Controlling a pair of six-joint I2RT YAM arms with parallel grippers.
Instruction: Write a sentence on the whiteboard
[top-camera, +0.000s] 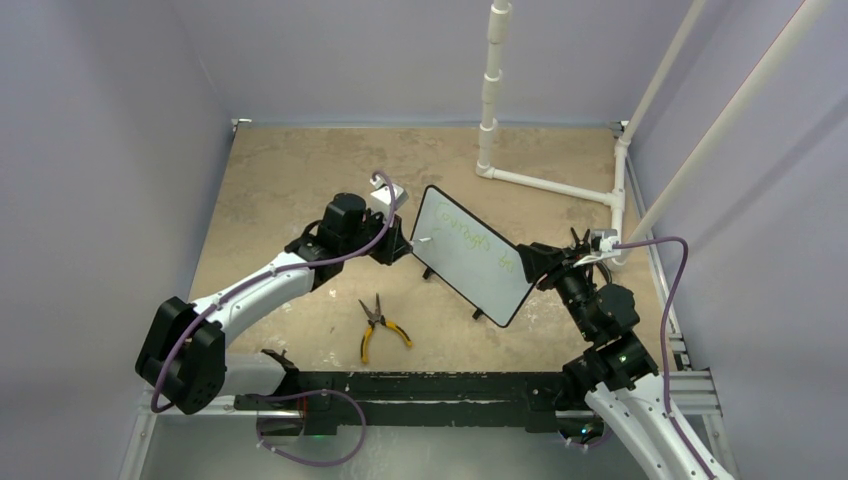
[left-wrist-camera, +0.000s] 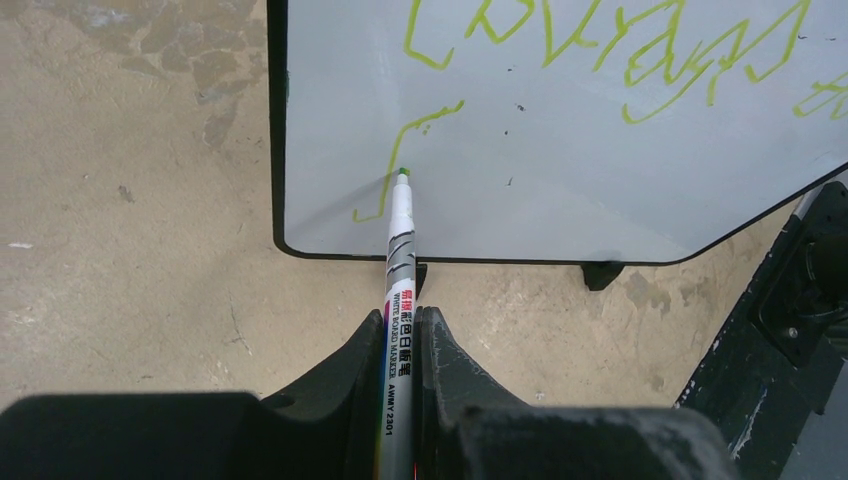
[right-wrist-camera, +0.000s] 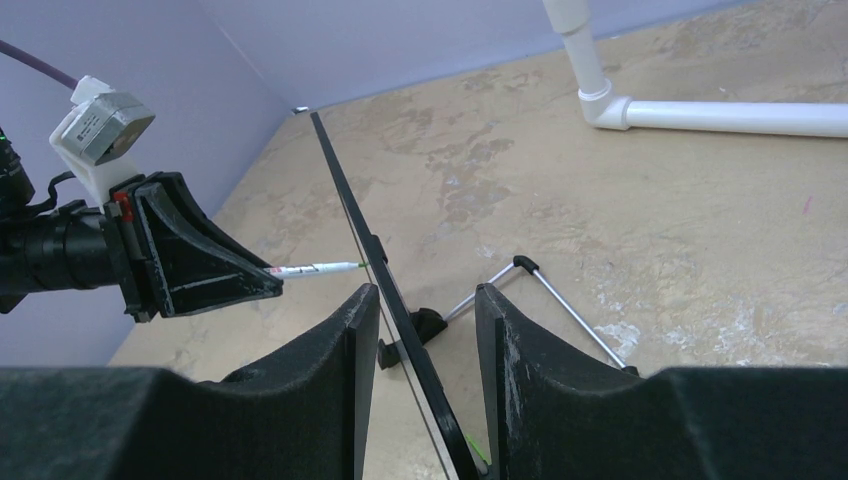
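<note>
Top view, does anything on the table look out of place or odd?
Yellow-handled pliers lie on the table just in front of the whiteboard, with no evident part in the writing. Nothing looks spilled or damaged.

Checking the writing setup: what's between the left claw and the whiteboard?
A marker, gripped by the left claw, spans the gap, its green tip at the whiteboard; the left wrist view shows it.

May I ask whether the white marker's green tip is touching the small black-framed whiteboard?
Touching: the right wrist view, edge-on, shows the white marker's green tip meeting the black-framed whiteboard with no gap.
</note>
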